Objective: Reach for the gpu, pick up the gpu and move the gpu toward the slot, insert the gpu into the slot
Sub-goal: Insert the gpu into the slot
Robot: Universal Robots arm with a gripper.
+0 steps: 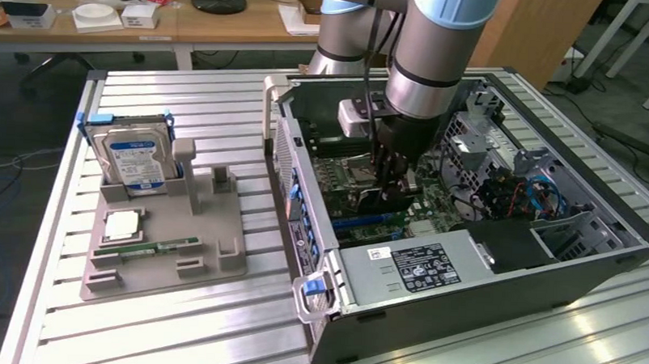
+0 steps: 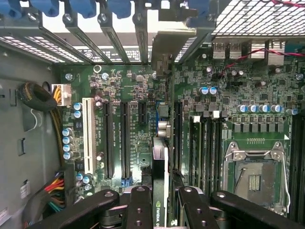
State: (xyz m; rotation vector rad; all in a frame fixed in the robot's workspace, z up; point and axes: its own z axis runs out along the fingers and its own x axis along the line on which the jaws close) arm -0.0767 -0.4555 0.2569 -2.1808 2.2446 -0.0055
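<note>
Your gripper (image 1: 387, 202) is down inside the open computer case (image 1: 581, 264), hanging from the arm (image 1: 432, 56) over the green motherboard (image 2: 143, 95). In the wrist view its black fingers (image 2: 138, 205) are closed from both sides on the gpu (image 2: 160, 181), which you see edge-on as a thin card standing upright between them, with a green logo low on its edge. The card's far end reaches up the board toward the case's rear bracket openings (image 2: 119, 28), where blue clips (image 2: 86, 7) sit along the top. It lies in line with the slot (image 2: 177, 138), the blue connector mostly hidden under the card; whether the card's edge is already touching or seated in that connector you cannot tell from here. Two longer black expansion slots (image 2: 116, 138) and a white one (image 2: 87, 136) stand apart on the other side of the card. The square silver processor socket (image 2: 255, 174) sits near the fingers, uncovered. In the exterior view, the case lies on its side on a ribbed metal table (image 1: 198, 97) with the power supply label (image 1: 419, 266) facing up. On the exterior view's left, well apart from the case, a grey holder tray (image 1: 165, 257) carries a blue-labelled hard drive (image 1: 131, 155) standing upright, a processor chip (image 1: 123, 223) and a small green memory stick (image 1: 160, 247).
</note>
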